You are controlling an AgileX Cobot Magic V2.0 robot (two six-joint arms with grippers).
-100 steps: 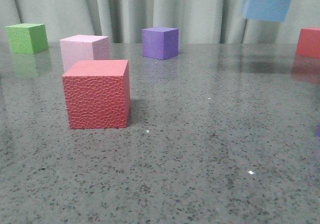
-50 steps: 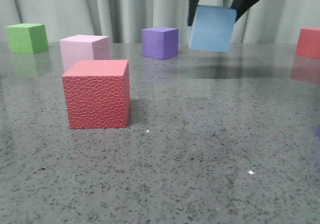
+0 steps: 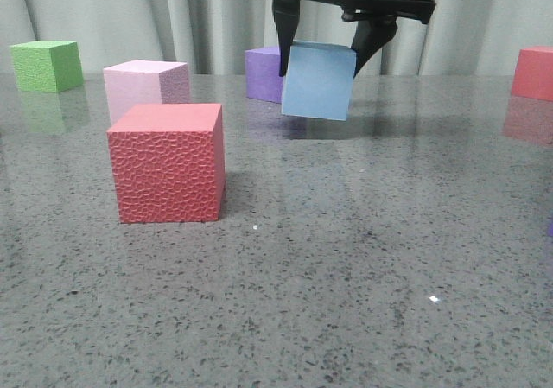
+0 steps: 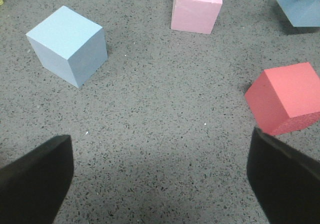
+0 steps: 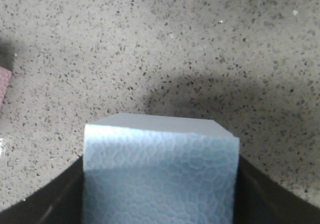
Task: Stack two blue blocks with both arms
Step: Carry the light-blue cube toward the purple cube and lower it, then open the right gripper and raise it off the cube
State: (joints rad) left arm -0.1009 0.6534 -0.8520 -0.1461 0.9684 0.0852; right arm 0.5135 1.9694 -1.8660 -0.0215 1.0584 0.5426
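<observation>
The right pincer [image 3: 326, 47] has come down leftward, pinching a pale, matte blue block [image 3: 318, 81], slightly tilted.

1. Purple cube [image 3: 262, 74]: right part hidden behind held blue block [image 3: 318, 81].
2. Far-right red cube [image 3: 533, 73]: cut by front view's edge.
3. Right pincer [image 3: 328, 38]: upper body cropped by top edge.
4. Right wrist view: held block's lower part out of frame.
</observation>
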